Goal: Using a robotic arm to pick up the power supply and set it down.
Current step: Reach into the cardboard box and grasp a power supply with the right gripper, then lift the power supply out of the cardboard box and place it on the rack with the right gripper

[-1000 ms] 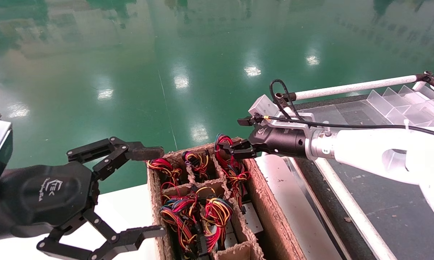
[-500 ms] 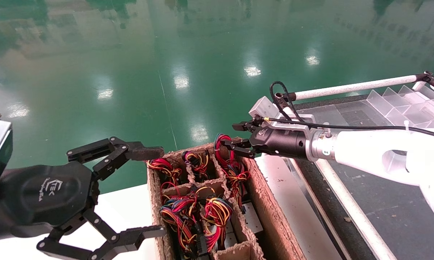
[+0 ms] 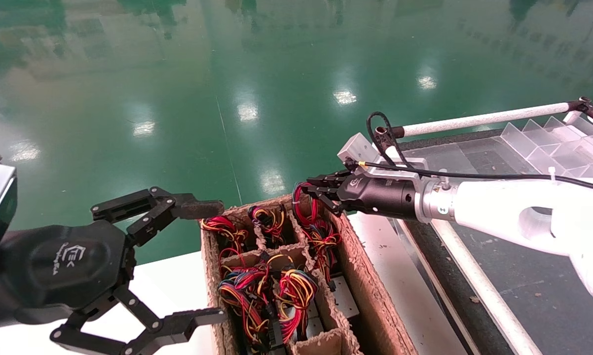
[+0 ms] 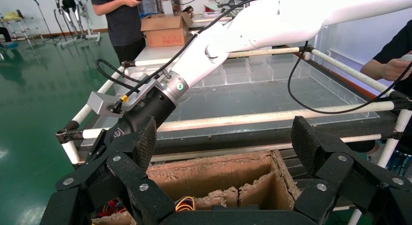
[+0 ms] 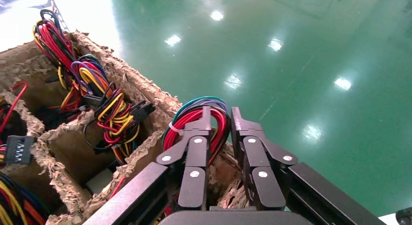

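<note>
Since a second ago your right gripper (image 3: pixel 321 191) has drawn its fingers in from a spread stance to a narrow one and edged up against the tall tied loop of red, black, teal and purple wires (image 3: pixel 310 207) at the far right corner of the brown pulp-cardboard divider box (image 3: pixel 363 291). In the right wrist view the fingers (image 5: pixel 194 157) stand almost together beside that loop (image 5: pixel 197 122) — one finger overlaps the red strands, yet you cannot tell whether any wire is actually pinched.

Nearest you, the black linkage-finger left gripper (image 3: pixel 205 261) hangs wide open just left of the box, over the white tabletop (image 3: pixel 173 286), holding nothing.

You can count five coloured wire bundles in the box: two in the nearer cells, three along the far row. The power supply (image 3: pixel 343 298) those tall wires belong to sits down in the right-hand column — only a patch of silver-grey metal shows, the rest hidden by cardboard walls and wires.

Beyond, the white tubular right arm (image 3: pixel 503 209) crosses a dark bench (image 3: pixel 523 276) bearing a row of clear plastic dividers (image 3: pixel 548 140), cut off at the edge. Farthest lies the glossy green floor (image 3: pixel 178 74).
</note>
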